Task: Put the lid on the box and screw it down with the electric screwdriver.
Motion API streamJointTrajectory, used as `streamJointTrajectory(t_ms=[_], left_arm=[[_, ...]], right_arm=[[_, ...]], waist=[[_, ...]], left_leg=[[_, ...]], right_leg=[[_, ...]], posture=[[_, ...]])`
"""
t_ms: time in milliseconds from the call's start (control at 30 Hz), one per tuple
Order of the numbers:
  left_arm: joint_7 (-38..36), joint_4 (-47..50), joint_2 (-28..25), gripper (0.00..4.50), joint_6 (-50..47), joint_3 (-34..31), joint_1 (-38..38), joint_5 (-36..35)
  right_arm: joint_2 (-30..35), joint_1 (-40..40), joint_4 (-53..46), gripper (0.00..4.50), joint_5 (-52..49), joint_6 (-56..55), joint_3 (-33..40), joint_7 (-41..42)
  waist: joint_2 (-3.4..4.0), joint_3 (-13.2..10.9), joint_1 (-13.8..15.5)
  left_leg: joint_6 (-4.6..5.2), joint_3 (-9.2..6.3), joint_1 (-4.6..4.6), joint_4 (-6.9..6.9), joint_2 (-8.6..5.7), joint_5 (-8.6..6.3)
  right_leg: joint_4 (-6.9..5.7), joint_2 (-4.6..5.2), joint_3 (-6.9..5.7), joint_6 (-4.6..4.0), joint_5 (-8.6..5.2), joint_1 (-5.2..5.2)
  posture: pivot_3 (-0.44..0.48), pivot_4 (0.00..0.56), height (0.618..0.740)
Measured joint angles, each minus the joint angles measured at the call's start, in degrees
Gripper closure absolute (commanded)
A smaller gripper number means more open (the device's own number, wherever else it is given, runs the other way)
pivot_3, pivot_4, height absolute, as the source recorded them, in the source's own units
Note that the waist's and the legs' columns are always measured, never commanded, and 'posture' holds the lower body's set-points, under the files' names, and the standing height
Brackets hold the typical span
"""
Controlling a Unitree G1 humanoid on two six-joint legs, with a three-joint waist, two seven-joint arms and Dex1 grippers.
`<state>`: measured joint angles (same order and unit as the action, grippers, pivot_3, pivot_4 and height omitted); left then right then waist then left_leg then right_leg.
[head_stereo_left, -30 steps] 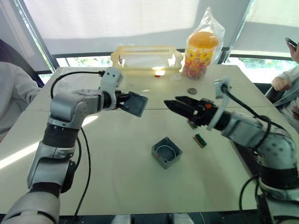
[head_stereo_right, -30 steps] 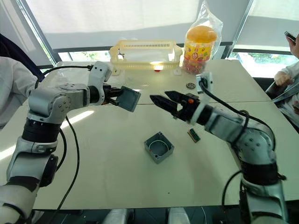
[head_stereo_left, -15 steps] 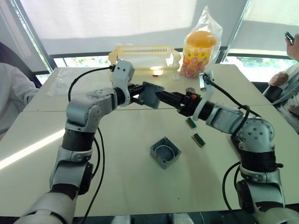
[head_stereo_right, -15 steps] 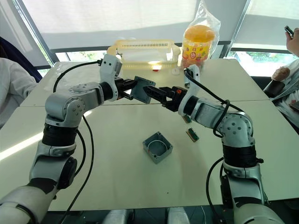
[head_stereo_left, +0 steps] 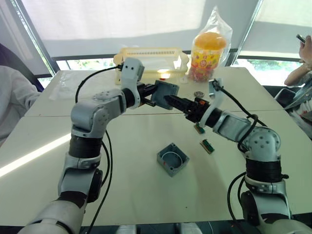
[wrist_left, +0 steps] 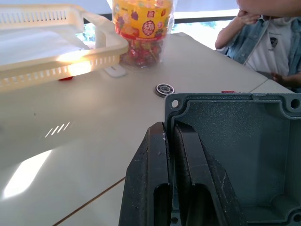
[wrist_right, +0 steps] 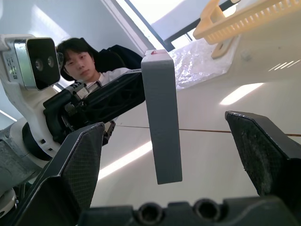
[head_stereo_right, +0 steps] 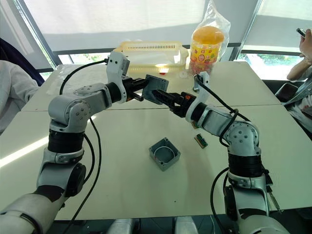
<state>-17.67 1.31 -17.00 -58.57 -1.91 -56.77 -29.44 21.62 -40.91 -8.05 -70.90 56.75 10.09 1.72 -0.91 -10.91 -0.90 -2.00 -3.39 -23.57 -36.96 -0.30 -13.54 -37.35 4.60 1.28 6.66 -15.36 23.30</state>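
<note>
The grey lid (head_stereo_left: 166,92) hangs edge-on above the back middle of the table, with my left gripper (head_stereo_left: 154,92) shut on its rim; the left wrist view shows both fingers (wrist_left: 188,155) pinching one wall of the lid (wrist_left: 240,155). My right gripper (head_stereo_left: 170,100) reaches in from the right and is open. Its fingers (wrist_right: 80,160) straddle the lid (wrist_right: 162,122) without touching it. The grey box (head_stereo_left: 172,159) sits open side up on the table (head_stereo_left: 126,185), below and in front of both grippers. The electric screwdriver is mostly hidden behind my right arm.
Two small green-brown connector pieces (head_stereo_left: 208,146) (head_stereo_left: 199,128) lie right of the box. At the back stand a yellow basket (head_stereo_left: 151,56) and a bagged candy jar (head_stereo_left: 209,48), with a round bearing (head_stereo_left: 200,94) nearby. People sit at the left (head_stereo_left: 12,97) and right (head_stereo_left: 302,73) table edges.
Both grippers came together over the back middle of the table. The left one carried the lid rightward, and the right one's open fingers have closed in around the lid's edge.
</note>
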Motion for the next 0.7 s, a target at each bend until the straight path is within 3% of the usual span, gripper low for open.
streamJointTrajectory(t_ms=[100, 200, 367, 433, 700], left_arm=[[-0.2, 0.0, 0.0, 4.42, 0.0, -0.1, 0.0, 0.0], [-0.3, 0.0, 0.1, 4.5, -0.1, -0.4, 0.0, 0.0], [-0.3, 0.0, 0.1, 4.5, -0.2, -1.1, 0.0, 0.0], [-0.2, 0.2, 0.1, 4.5, -0.6, -1.2, 0.0, 0.1], [0.0, 1.4, -0.1, 4.5, -1.3, -1.2, 0.1, 0.1]], right_arm=[[-0.1, 0.0, 0.0, 0.0, 0.0, 0.0, 0.4, 0.0], [-0.1, 0.1, 0.0, 0.87, 0.0, 0.1, 0.6, 0.0], [-0.2, 0.7, 0.0, 3.53, 0.1, 0.2, 0.6, 0.4], [-0.2, 0.8, -0.2, 4.38, 0.4, 0.4, 0.5, 0.5], [-0.4, 0.9, -0.2, 4.39, 0.9, 0.4, 0.5, 1.5]], waist=[[0.0, 0.0, 0.0], [0.0, 0.0, 0.0], [0.01, 0.0, 0.0], [0.01, 0.0, 0.0], [0.03, 0.0, 0.0]], left_leg=[[0.0, 0.0, 0.0, 0.0, 0.0, 0.0], [0.0, 0.0, 0.0, 0.0, 0.0, 0.0], [0.0, 0.0, 0.0, 0.01, 0.0, 0.0], [0.0, -0.01, 0.0, 0.01, 0.0, 0.0], [0.0, -0.01, 0.0, 0.02, 0.0, 0.0]], right_leg=[[0.0, 0.0, 0.0, 0.0, 0.0, 0.0], [0.0, 0.0, 0.0, 0.0, 0.0, 0.0], [0.01, 0.0, 0.0, 0.0, 0.0, 0.0], [0.01, -0.01, -0.01, 0.0, 0.0, 0.0], [0.01, 0.0, -0.01, 0.0, 0.0, 0.0]], posture=[[0.0, 0.15, 0.74], [0.0, 0.15, 0.74], [0.0, 0.15, 0.74], [0.0, 0.15, 0.74], [0.0, 0.15, 0.74]])
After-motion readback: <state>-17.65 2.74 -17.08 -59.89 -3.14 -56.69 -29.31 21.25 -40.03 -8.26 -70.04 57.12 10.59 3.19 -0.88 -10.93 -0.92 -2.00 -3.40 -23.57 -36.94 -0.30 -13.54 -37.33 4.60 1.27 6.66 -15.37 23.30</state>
